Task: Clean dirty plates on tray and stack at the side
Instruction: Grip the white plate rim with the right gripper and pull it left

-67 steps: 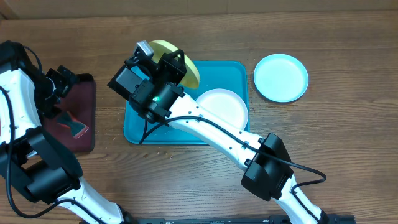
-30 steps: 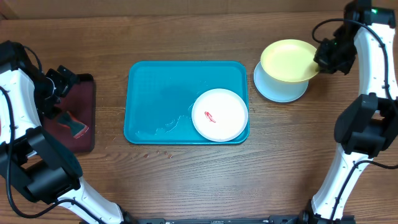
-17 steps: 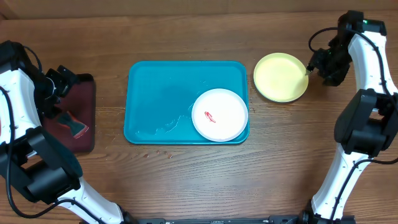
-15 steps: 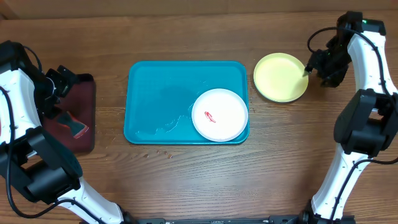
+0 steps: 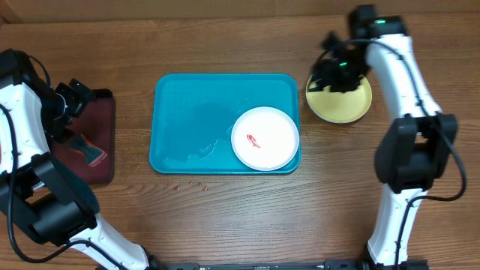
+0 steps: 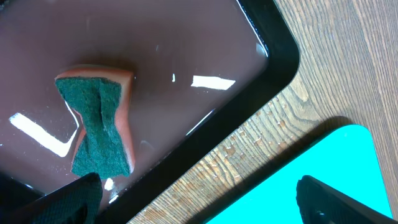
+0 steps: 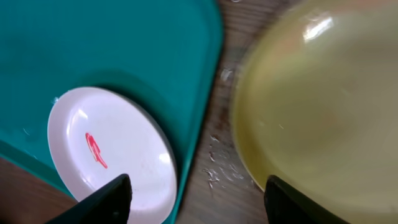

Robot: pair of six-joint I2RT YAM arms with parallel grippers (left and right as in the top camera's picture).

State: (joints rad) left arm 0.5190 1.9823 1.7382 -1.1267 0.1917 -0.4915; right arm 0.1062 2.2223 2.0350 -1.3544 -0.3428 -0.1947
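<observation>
One white plate (image 5: 265, 138), red-smeared and so likely unwashed, lay in the near-right corner of the tray (image 5: 195, 112), while the yellow-green plate (image 5: 349, 106) sat aside on the table (image 5: 225, 214), seemingly done, under the right gripper (image 7: 205, 198), spread wide and empty, and the left gripper (image 6: 205, 198) gaped near the sponge (image 6: 99, 124).
</observation>
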